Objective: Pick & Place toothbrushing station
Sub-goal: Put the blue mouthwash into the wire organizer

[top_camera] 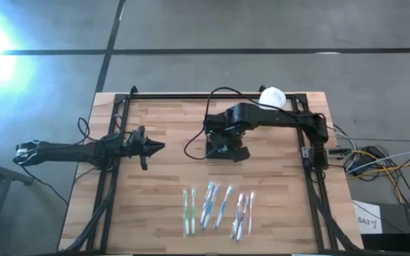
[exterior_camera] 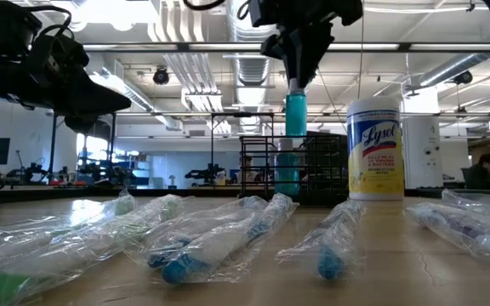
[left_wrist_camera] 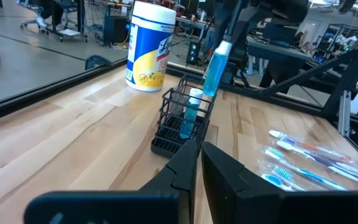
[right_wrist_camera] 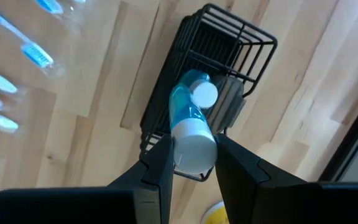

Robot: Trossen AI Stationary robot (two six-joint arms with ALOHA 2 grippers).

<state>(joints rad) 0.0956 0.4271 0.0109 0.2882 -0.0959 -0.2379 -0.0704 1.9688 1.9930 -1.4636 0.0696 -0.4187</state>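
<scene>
We see the wooden table first. On it, near the middle, stands the toothbrushing station, with a white canister behind it. The right gripper hangs just above the station and grasps a blue tube. The left gripper waits at the left side, its jaws pressed together. Wrapped toothbrushes lie along the front edge.

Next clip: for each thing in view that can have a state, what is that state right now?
Right gripper: shut on the blue bottle, above the caddy.
Blue bottle: held over the caddy, white cap on.
Second blue bottle: standing in the caddy.
Caddy: upright on the table.
Left gripper: apart from the caddy.
Wipes canister: upright, lid on.
Toothbrushes: wrapped, lying flat.
</scene>
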